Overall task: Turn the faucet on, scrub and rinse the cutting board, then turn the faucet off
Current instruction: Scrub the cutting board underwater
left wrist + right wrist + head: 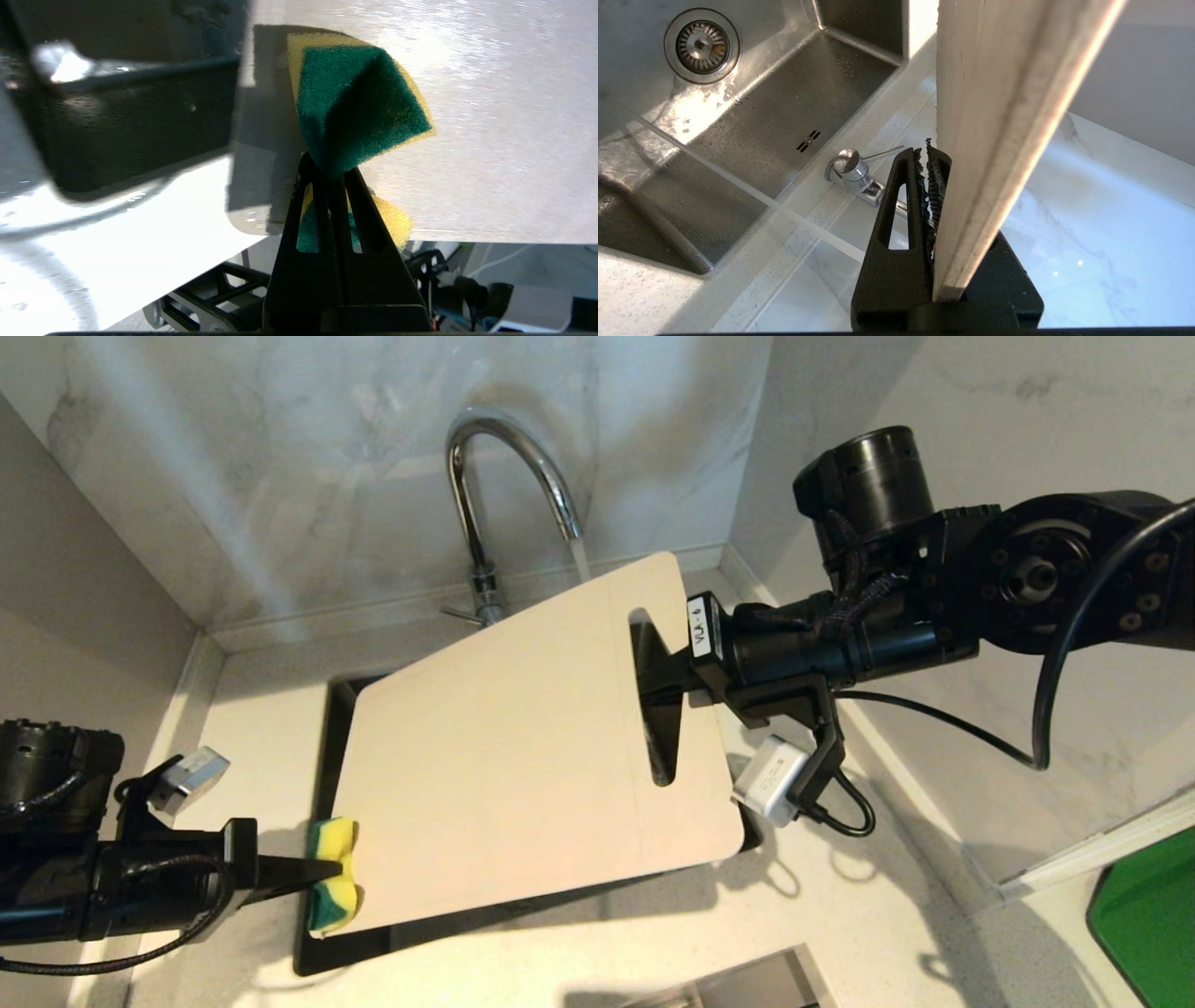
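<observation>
Head view | right gripper (667,686) clamped on cutting board (523,747) at slot, centre | left gripper (322,873) pinching sponge (333,875), lower left | advice: press sponge flat, stroke across under faucet (509,476) stream.

Kitchen, steel sink (752,116), faucet (504,476), marble walls (280,448)

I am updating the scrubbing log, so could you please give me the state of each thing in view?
faucet: on, water streaming from the spout.
cutting board: held tilted over the sink, gripped at its slot-handle end.
sponge: pinched and folded, at the board's lower corner.
left gripper: fingers shut on the sponge.
right gripper: fingers shut on the cutting board.
sink: wet, drain open.
</observation>
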